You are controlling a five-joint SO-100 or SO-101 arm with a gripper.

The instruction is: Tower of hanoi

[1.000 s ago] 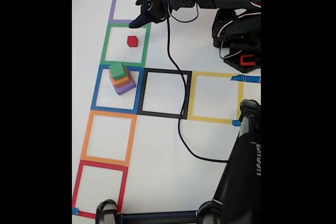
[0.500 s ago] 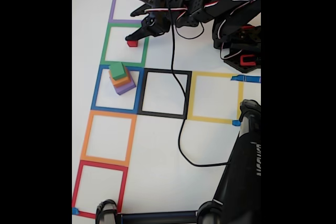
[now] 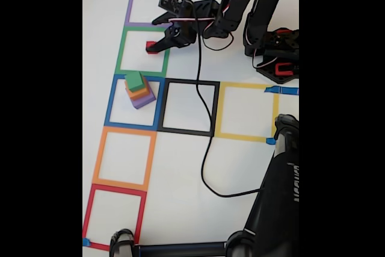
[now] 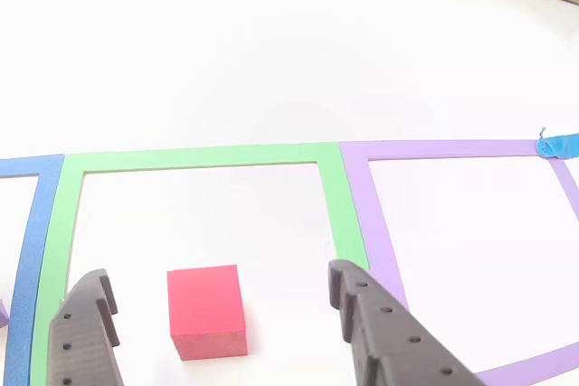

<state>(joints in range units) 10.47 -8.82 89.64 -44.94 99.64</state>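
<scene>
Red block (image 4: 207, 310) rests on the tabletop (image 4: 271, 61) inside the green square (image 4: 194, 158), between the spread jaws of the gripper (image 4: 222, 314). Stack (image 3: 139, 90) sits in the blue square (image 3: 110, 102). Closing should be centred and square on the block's side faces.

Red block (image 3: 150, 46) half behind claw (image 3: 157, 46)

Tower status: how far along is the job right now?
Done: the red block is off the stack and sits alone in the green tape square. The green block now tops the orange and purple ones in the blue tape square. In hand: the hand is open, straddling the red block, not yet gripping. Left: only putting the red block on top of the three stacked blocks.
</scene>
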